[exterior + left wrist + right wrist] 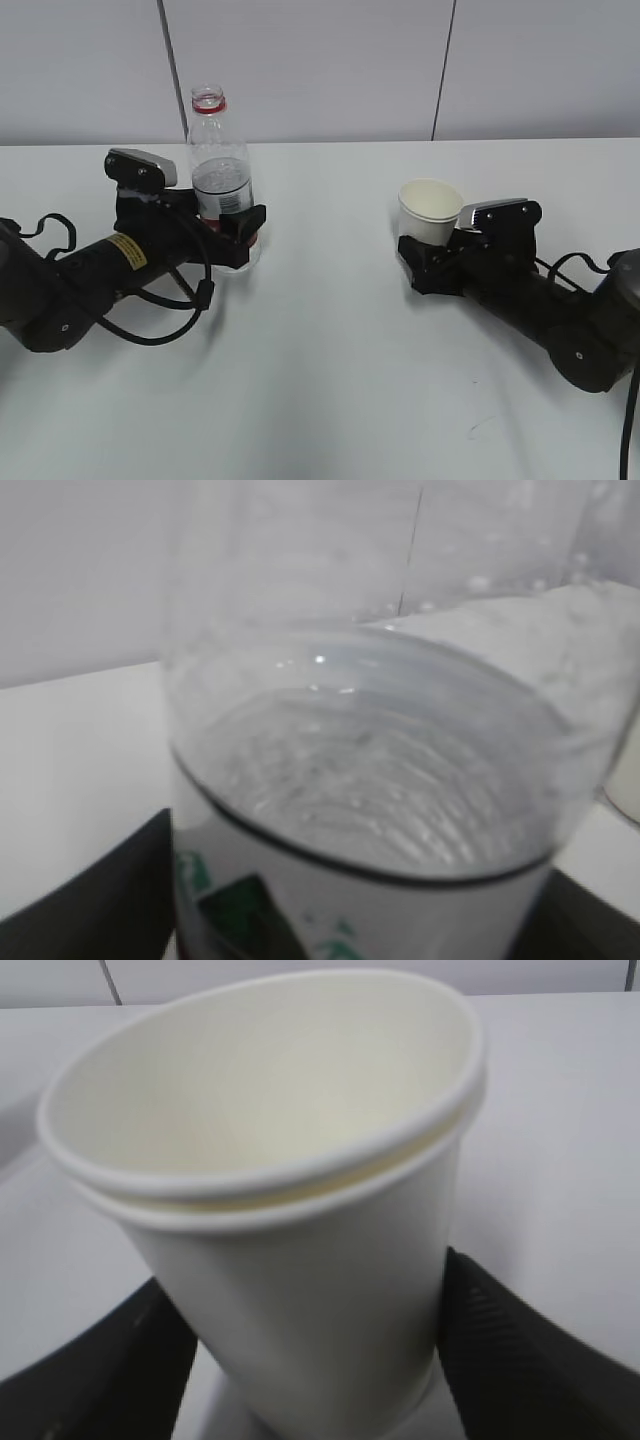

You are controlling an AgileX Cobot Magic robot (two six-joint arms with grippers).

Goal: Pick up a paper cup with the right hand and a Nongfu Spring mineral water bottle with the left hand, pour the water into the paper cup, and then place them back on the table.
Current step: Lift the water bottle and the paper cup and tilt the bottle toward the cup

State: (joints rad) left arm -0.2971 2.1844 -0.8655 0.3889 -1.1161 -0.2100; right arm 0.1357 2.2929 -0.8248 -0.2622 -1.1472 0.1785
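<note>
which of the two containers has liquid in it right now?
The Nongfu Spring mineral water bottle in the left hand: the left wrist view shows a water line above its label. The paper cup in the right hand looks empty and dry inside.

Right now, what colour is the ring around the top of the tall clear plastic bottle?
Red. The ring on the tall clear plastic bottle shows best in the exterior view.

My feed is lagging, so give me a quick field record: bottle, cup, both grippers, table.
bottle: upright, uncapped, water up to about the label top
cup: tilted; water inside cannot be confirmed, and its rim looks doubled in the right wrist view
left gripper: closing on bottle at label height
right gripper: shut on cup, fingers on both sides
table: white; bottle and cup well apart
</note>
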